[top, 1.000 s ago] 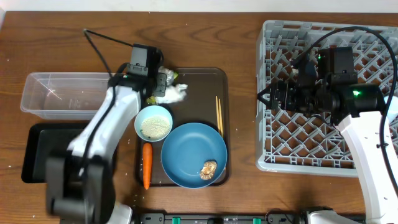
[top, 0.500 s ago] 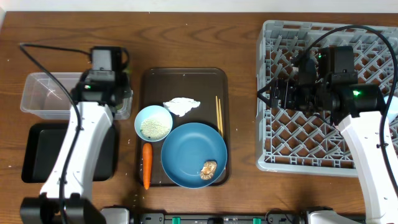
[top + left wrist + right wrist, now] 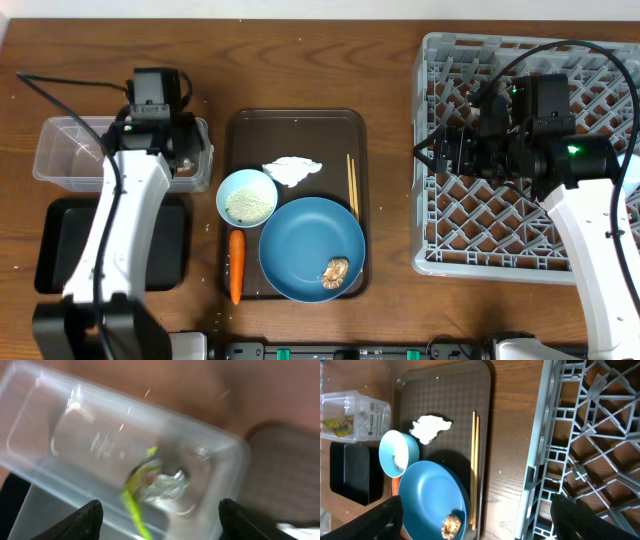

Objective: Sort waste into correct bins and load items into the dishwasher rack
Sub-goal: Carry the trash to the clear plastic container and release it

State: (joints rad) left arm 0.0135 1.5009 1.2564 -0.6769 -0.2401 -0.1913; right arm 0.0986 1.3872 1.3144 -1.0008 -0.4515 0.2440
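Yellow-green wrapper (image 3: 150,482) in tub (image 3: 70,150) by left edge, under left gripper (image 3: 160,512), jaws spread, empty. White wrapper (image 3: 292,170) lies rightward, toward centre; left arm nearer.

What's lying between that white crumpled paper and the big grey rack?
The wooden chopsticks, lying on the brown tray; the overhead view shows it best.

Even bright light; clear tub (image 3: 100,445) motion-blurred.
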